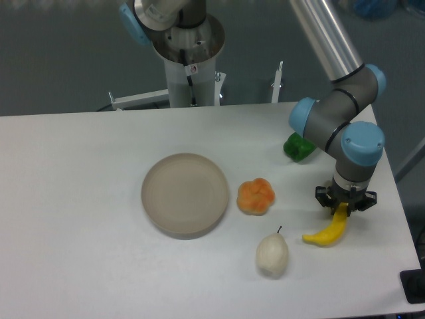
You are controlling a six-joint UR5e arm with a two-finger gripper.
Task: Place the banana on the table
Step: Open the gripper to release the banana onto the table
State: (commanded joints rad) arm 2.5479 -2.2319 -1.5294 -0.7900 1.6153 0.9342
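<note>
We see the banana (327, 231) lying near the right edge of the white worktop (73, 219), its curved yellow body stretched out toward the lower left and its upper end tucked up into the gripper (344, 203). The gripper points straight down over that end, its dark fingers set close on either side of the fruit; they appear narrowed around the banana's tip, though from this fixed view we cannot tell for certain whether they press on it or merely flank it. The rest of the banana seems to rest on the worktop surface. Just to its left, apart from it, stands a pale cream pear (272, 254) with a short dark stem. Farther up and left of the pear sits an orange, lobed fruit (256, 196), and beside that, well toward the middle of the worktop, a round beige plate (185, 194) with nothing on it. Behind the arm's blue-capped wrist joints, a green pepper-like item (298, 147) shows partly, its right side hidden by the arm. The pear is the nearest neighbour to the banana's free end.
</note>
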